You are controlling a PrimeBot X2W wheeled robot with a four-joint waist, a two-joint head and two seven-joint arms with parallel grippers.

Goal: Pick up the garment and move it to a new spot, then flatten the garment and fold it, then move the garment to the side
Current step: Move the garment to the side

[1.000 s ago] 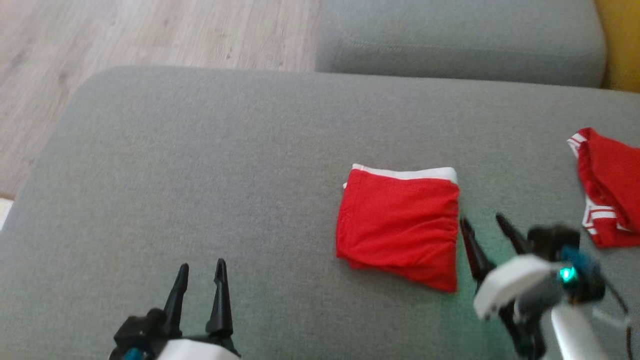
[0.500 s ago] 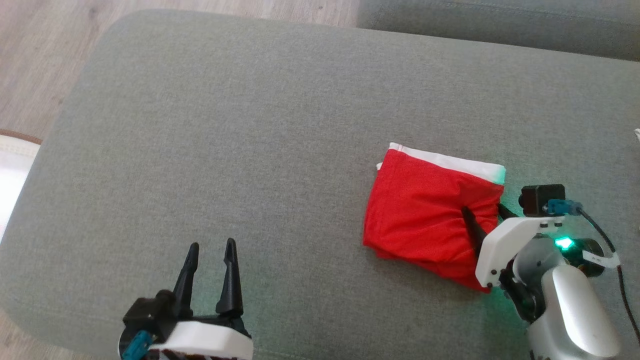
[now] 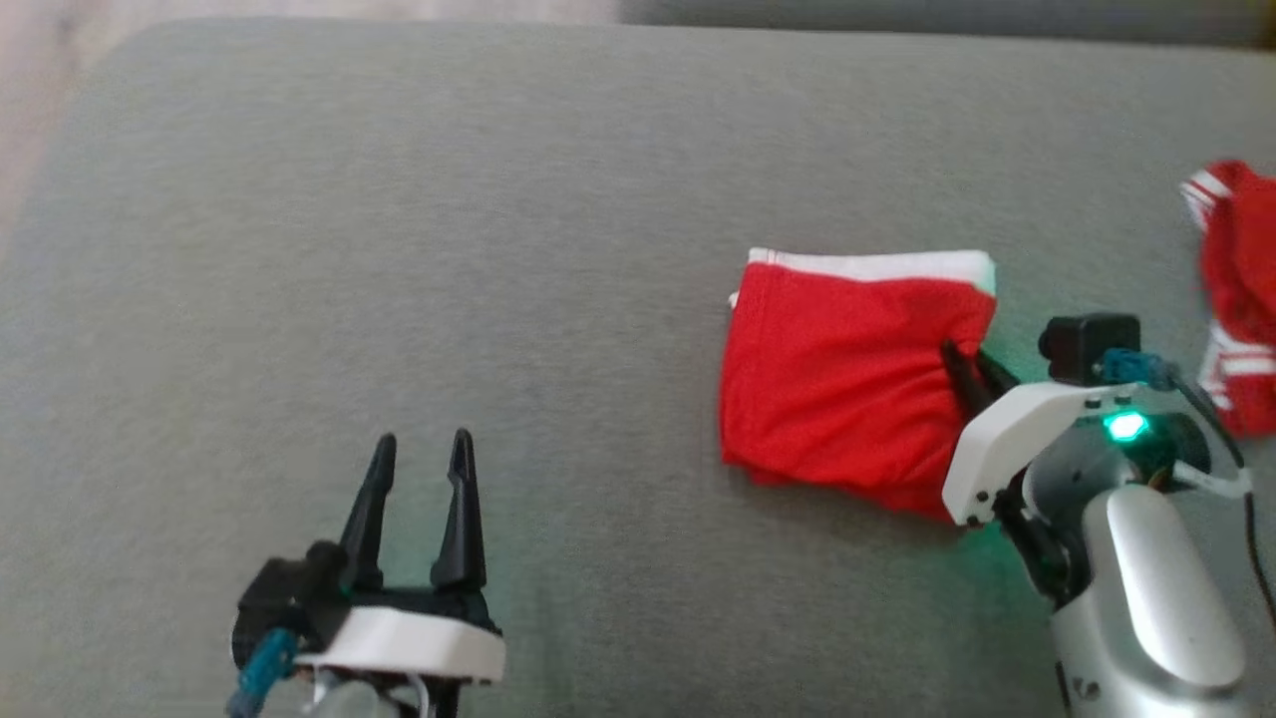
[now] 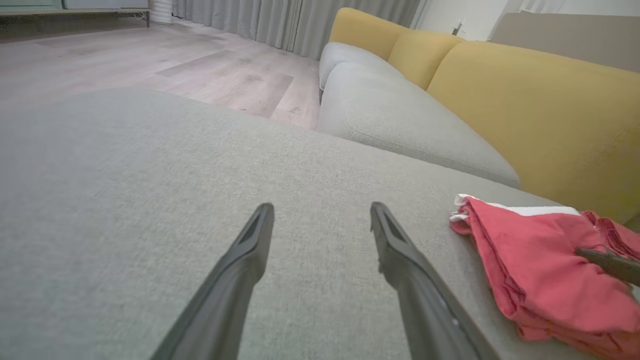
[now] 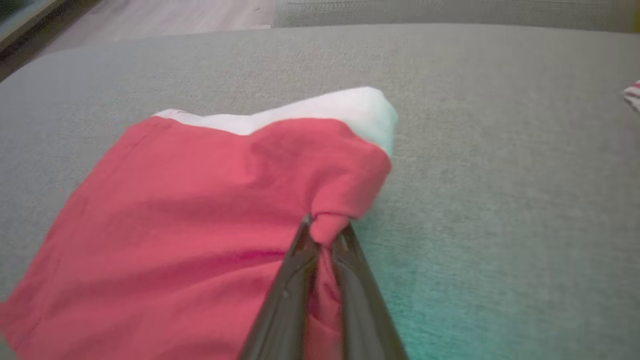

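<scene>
right gripper [image 5: 322,232] clamped on right edge of folded red garment [image 3: 847,389] atop grey sofa cushion [image 3: 399,199]; left gripper [image 3: 424,449] spread wide, empty.

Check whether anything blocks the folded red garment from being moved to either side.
The right gripper pinches the folded garment at its right edge. Leftward, nothing visible on the grey cushion; the open left gripper sits nearer the robot. Rightward lies another red-and-white garment.

I'm in home living room: grey sofa seats [image 4: 400,125], yellow back cushions [image 4: 540,110], wood-plank floor [image 4: 200,65], long grey curtains [image 4: 260,20] at far wall.
</scene>
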